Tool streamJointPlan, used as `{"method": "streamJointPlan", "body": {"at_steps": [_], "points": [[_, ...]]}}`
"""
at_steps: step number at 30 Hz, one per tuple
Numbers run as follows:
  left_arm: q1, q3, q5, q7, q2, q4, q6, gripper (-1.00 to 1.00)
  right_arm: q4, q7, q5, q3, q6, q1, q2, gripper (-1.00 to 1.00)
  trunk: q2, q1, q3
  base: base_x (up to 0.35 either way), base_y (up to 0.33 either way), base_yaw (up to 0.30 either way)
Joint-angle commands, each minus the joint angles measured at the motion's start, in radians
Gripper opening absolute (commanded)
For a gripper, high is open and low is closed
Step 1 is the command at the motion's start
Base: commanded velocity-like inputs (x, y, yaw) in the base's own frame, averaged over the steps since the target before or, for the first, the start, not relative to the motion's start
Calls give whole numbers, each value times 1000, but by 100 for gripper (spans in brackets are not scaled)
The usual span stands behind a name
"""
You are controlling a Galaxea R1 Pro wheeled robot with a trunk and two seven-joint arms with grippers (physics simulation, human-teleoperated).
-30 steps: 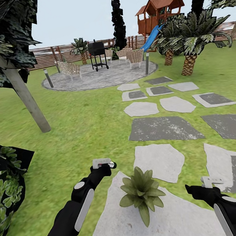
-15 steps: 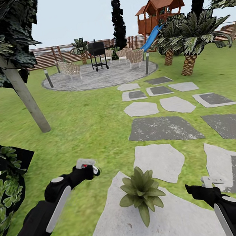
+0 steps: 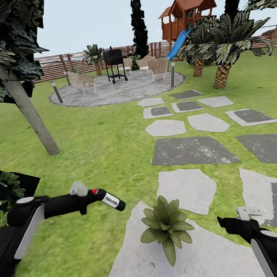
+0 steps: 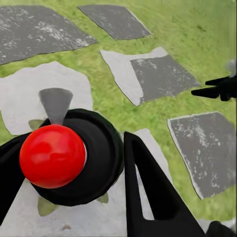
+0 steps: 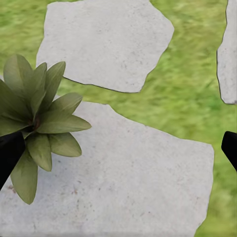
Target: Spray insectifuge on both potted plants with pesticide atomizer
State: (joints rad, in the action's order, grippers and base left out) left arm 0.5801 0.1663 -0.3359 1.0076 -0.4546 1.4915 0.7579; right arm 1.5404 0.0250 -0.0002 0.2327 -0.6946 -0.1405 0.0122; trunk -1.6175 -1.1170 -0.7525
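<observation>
The left gripper (image 3: 83,202), clamped on the pesticide atomizer (image 3: 104,198), has swung outward, laying the bottle sideways toward the nearby potted plant (image 3: 166,225), so spraying looks imminent.

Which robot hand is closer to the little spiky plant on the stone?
Right, I think. The left gripper holds the pesticide atomizer up-left of the potted plant; the right gripper sits to its right.

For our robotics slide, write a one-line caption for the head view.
Left gripper holds the pesticide atomizer beside a potted plant on a stepping stone.
</observation>
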Motion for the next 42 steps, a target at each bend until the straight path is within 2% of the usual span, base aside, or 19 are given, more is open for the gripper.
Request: {"method": "streamJointPlan", "body": {"at_steps": [1, 3, 5, 8, 9, 12, 13, 14, 15, 17, 19, 21, 24, 30, 32, 33, 37, 39, 42], "points": [[6, 0, -2, 39, -18, -1, 2, -100, 1, 3, 0, 1, -5, -1, 0, 100, 0, 0, -1, 0, 0, 0], [9, 12, 13, 63, -33, -2, -1, -100, 1, 3, 0, 0, -4, -1, -1, 100, 0, 0, -1, 0, 0, 0], [10, 54, 60, 74, -38, -3, -3, -100, 1, 2, 0, -2, -1, -1, -2, 100, 0, 0, -1, 0, 0, 0], [19, 156, 173, 83, -39, -3, -4, -100, 1, 3, 2, -4, 2, -1, -2, 100, 0, 0, -1, 0, 0, 0], [40, 221, 231, 111, -39, -3, -4, -100, 1, 3, 3, -6, 2, -1, -1, 100, 0, 0, -1, 0, 0, 0], [97, 305, 275, 167, -39, -4, -2, -100, 0, 12, 1, -6, 3, -1, 17, 100, 0, 0, -1, 0, 0, 0], [120, 332, 281, 175, -38, -4, -2, -100, -1, 43, 1, -6, 3, -1, 41, 100, 0, 0, -1, 0, 0, 0], [158, 385, 285, 182, -38, -4, 1, -100, -1, 163, 0, -6, 4, -1, 72, 100, 0, 0, -1, 0, 0, 0], [181, 417, 286, 185, -38, -4, 3, -100, -1, 264, 0, -6, 4, -1, 82, 100, 0, 0, -1, 0, 0, 0], [207, 453, 286, 187, -38, -4, 4, -100, 0, 441, 0, -5, 4, -6, 104, 100, 0, 0, -1, 0, 0, 0], [219, 467, 287, 194, -38, -4, 4, -100, 0, 552, 0, -3, 4, -9, 124, 100, 0, 0, -1, 0, 0, 0], [240, 486, 287, 241, -38, -4, 4, -100, 0, 657, -2, -2, 3, -12, 149, 100, 0, 0, -1, 0, 0, 0], [260, 521, 301, 294, -38, -4, 3, -100, 0, 816, -4, -1, 3, -26, 167, 100, 0, 0, -1, 0, 0, 0], [267, 541, 374, 312, -35, -2, -10, -100, 0, 1039, -6, -1, 1, -70, 173, 100, 0, 0, -1, 0, 0, 0], [271, 544, 378, 317, -34, -1, -24, -100, 0, 1108, -6, -1, 1, -78, 174, 100, 0, 0, -1, 0, 0, 0], [283, 567, 380, 337, -32, -1, -31, -100, 0, 1169, -6, -1, 1, -82, 175, 100, 0, 0, -1, 0, 0, 0], [331, 653, 382, 363, -27, -1, -36, -100, 0, 1210, -6, -1, 2, -85, 176, 100, 0, 0, -1, 0, 0, 0], [351, 677, 381, 367, -20, -2, -36, -100, 0, 1215, -7, -1, 3, -85, 176, 100, 0, 0, -1, 0, 0, 0], [362, 687, 380, 369, -2, -3, -34, -100, -1, 1218, -7, -1, 3, -85, 176, 100, 0, 0, -1, 0, 0, 0]]}}
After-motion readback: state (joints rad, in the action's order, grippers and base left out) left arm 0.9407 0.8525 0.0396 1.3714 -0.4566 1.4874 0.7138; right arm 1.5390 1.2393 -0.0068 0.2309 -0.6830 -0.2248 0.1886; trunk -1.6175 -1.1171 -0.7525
